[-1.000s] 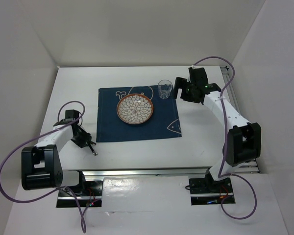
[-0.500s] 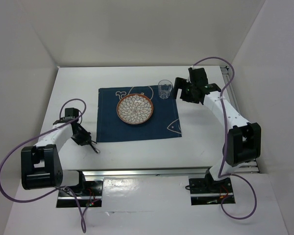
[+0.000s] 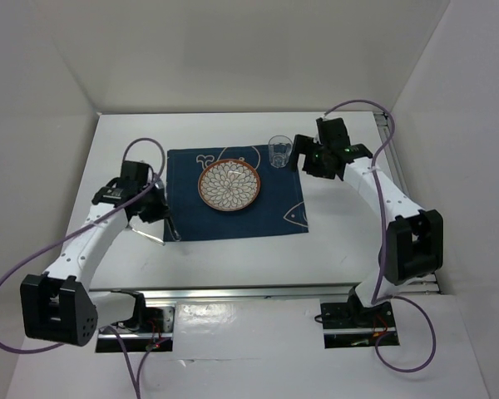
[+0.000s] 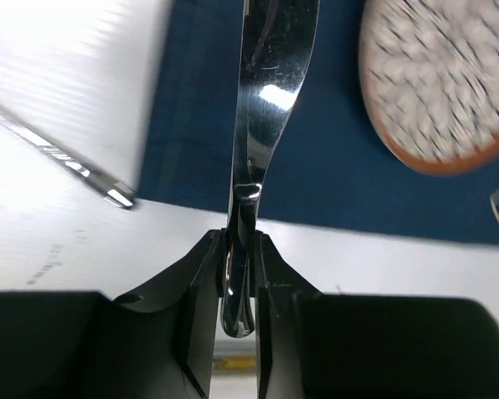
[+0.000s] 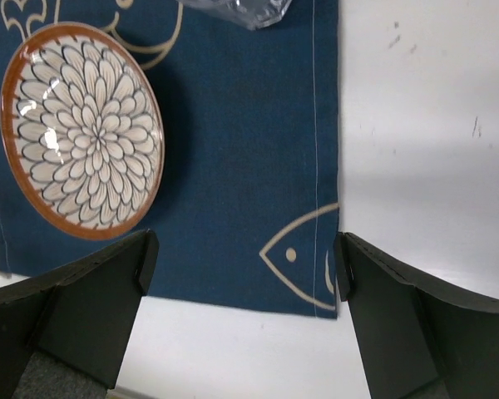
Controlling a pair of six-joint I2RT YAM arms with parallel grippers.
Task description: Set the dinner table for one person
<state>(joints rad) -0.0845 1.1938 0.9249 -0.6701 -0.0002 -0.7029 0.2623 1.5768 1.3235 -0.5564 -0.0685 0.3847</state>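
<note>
The white dinner table carries a dark blue placemat with a flower-patterned plate and a clear glass at its far right corner. My left gripper is over the placemat's left edge, shut on a shiny metal utensil. In the left wrist view the jaws clamp its handle, which points out over the placemat. My right gripper is open and empty, just right of the glass. In the right wrist view it frames the placemat's edge.
A second metal utensil lies on the bare table left of the placemat and shows in the left wrist view. A metal rail runs along the near edge. White walls enclose the table.
My left arm has swung forward and right, lifting the utensil from the table to the placemat's left edge. The right gripper has barely moved beside the glass.
</note>
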